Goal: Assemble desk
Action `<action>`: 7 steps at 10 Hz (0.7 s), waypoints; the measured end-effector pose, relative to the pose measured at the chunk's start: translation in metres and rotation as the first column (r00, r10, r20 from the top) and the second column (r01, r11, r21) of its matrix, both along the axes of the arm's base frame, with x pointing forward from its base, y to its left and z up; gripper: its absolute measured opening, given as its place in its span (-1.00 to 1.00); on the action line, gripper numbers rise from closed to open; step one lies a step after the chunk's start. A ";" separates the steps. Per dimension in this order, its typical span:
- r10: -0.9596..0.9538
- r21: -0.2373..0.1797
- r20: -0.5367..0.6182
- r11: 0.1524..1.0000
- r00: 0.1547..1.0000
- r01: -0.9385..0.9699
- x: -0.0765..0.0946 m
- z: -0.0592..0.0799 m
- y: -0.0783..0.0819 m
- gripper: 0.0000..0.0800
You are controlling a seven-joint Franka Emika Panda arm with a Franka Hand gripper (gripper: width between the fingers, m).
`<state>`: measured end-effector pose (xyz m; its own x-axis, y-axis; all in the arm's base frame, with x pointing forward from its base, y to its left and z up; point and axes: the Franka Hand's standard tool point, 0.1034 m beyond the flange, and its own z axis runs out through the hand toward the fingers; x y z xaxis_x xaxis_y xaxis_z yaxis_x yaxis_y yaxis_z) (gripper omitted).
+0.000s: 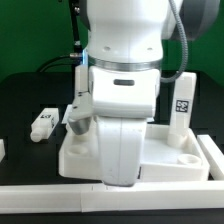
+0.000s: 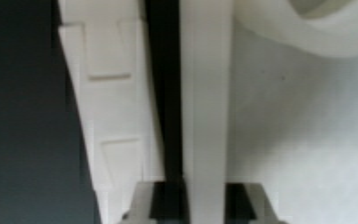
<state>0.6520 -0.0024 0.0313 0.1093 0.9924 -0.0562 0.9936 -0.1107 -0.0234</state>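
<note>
Arm (image 1: pixel 125 30): smooth glossy white casing, a broad rounded cylinder with no lettering visible. A dark grey ring (image 1: pixel 125 66) bands it at the wrist end. Below the ring, the gripper (image 1: pixel 118 178) has a boxy white housing that narrows downward, plain and unmarked. A small grey block (image 1: pixel 72 116) is fixed to the housing on the exterior view's left. A grey cable (image 1: pixel 181 30) curves off the casing on the exterior view's right. In the wrist view the fingers (image 2: pixel 151 205) read dark grey to black, but they are too blurred for detail.

Tabletop (image 1: pixel 205 166): middle hidden by the arm (image 1: pixel 125 100).
White part (image 1: pixel 2 150): cut off by the edge.
Wrist view: blurred throughout.
</note>
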 end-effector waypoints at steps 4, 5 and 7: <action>0.009 -0.018 -0.008 1.000 1.000 -0.009 0.003 0.000 0.010 -0.86; 0.031 -0.028 -0.003 0.999 1.000 -0.031 0.005 0.000 0.013 -0.86; 0.057 -0.041 -0.004 0.997 0.998 -0.057 0.007 0.000 0.015 -0.86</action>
